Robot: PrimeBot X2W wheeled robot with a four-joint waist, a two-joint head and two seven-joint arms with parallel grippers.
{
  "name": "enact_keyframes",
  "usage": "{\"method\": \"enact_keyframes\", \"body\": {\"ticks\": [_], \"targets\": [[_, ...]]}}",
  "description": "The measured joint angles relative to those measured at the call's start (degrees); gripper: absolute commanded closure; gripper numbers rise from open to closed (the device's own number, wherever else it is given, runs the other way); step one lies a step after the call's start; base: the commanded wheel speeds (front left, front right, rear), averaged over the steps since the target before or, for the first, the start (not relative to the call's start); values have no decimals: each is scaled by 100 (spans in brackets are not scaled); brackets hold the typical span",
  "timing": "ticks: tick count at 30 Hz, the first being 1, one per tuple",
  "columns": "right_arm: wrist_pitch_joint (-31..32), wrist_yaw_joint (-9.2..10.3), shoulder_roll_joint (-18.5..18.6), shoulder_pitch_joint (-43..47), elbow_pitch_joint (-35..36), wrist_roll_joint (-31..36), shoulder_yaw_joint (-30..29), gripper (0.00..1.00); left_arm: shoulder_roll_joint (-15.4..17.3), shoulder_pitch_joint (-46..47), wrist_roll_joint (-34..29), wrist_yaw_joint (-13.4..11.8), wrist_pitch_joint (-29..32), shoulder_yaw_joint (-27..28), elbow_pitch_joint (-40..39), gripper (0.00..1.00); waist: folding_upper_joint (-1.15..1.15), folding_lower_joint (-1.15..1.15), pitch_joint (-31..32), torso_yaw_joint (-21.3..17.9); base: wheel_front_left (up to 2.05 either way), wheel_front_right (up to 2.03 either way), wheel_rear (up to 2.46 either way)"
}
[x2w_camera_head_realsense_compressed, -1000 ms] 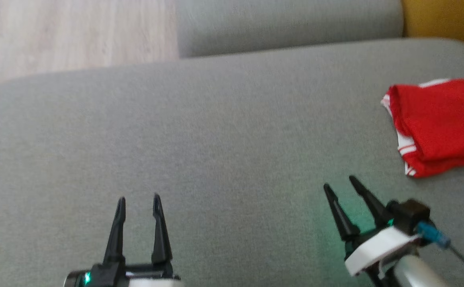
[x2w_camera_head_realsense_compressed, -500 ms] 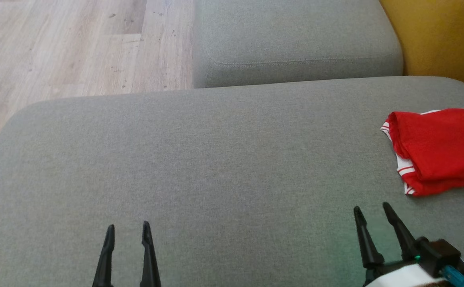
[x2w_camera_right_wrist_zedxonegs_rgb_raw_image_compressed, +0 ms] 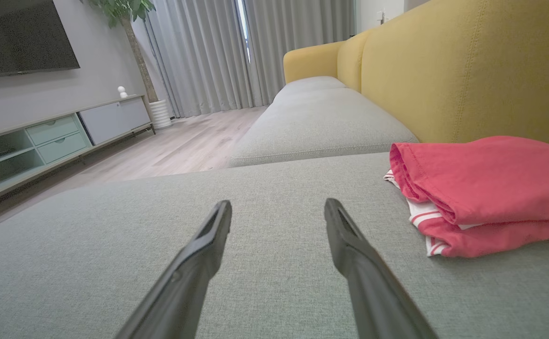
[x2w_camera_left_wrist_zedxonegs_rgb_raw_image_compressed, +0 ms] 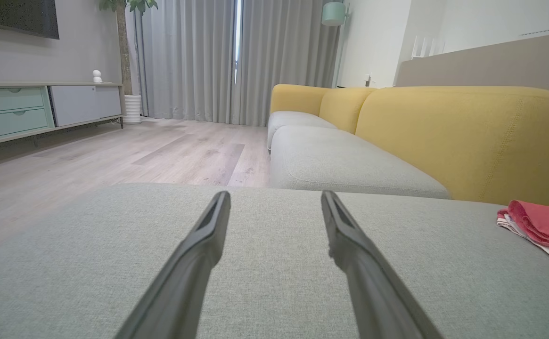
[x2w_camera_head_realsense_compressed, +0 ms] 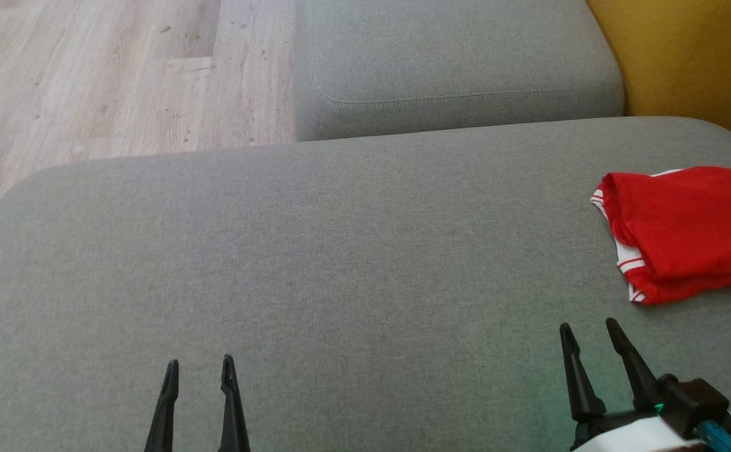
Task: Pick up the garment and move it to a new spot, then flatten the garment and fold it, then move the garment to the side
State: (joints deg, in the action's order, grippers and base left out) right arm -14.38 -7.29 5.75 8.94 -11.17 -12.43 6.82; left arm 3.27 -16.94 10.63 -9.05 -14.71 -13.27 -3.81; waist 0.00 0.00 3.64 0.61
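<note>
While folded red garment (x2w_camera_head_realsense_compressed: 691,226) lies at cushion (x2w_camera_head_realsense_compressed: 340,251) right edge, left jaws and right jaws spread, empty.

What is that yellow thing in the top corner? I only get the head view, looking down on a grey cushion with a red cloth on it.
Observer: A yellow sofa backrest. The wrist views show it running behind the grey seats toward long grey curtains.
Operator: Is the red cloth thick or just one sheet?
Observer: Seen side-on in the right wrist view, the garment is a stack: a red fold on top, a white striped layer, red beneath.
Operator: Anything else in the room?
Observer: A low cabinet with drawers stands along the wall, below a dark screen.
</note>
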Motion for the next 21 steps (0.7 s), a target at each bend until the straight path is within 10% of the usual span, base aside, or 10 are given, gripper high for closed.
{"method": "enact_keyframes", "body": {"ticks": [3, 4, 21], "targets": [[0, 0, 0, 0, 1, 0, -1, 0, 0, 1, -1, 0, 0, 1, 13, 0, 0, 0, 7, -10, 0, 0, 0], [1, 0, 0, 0, -8, 0, 0, 100, 0, 1, -2, 0, 0, 0, 26, 100, 0, 0, 10, -13, 0, 0, 0], [158, 1, 0, 153, -495, -802, -7, 100, 19, -12, 833, 110, 159, 35, 647, 100, 0, 0, -32, -21, 0, 0, 0]]}}
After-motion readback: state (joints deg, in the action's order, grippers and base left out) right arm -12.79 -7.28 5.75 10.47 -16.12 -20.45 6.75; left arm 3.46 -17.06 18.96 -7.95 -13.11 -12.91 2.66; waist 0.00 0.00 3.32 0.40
